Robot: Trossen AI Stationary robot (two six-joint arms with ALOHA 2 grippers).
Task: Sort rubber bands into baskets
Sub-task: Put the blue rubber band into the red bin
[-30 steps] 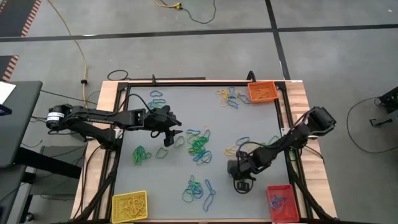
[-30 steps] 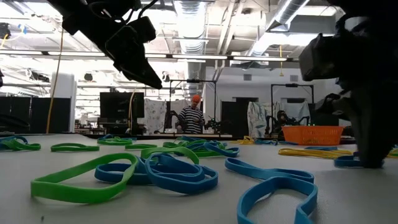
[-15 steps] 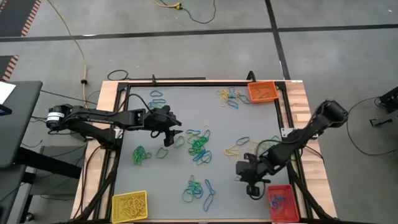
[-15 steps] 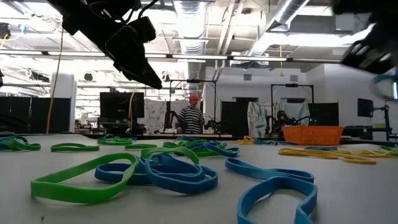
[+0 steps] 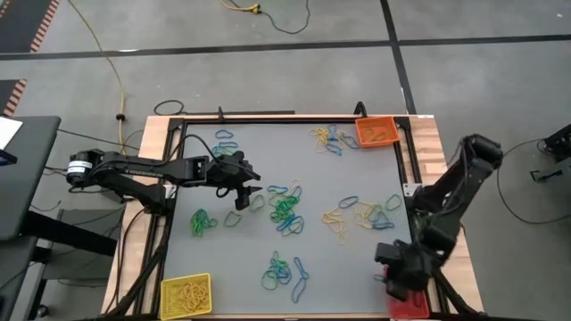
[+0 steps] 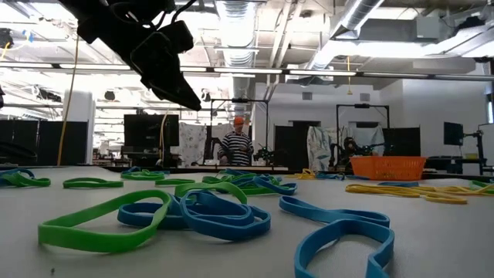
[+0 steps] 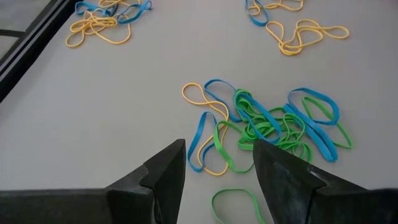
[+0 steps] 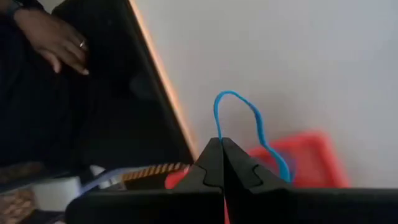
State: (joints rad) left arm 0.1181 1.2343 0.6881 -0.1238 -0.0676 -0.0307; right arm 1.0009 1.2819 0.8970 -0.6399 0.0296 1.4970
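Beyond your table, at twelve o'clock, a grey concrete floor (image 5: pixel 268 71) carries dark seam lines and a long yellow cable (image 5: pixel 105 62). At nine o'clock stands a black desk (image 5: pixel 22 178). Across the room, ceiling ducts (image 6: pixel 231 15), strip lights and a person (image 6: pixel 235 145) in stripes.

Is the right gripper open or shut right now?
Shut. In the right wrist view the right gripper has its fingers pressed together on a blue rubber band, above the red basket.
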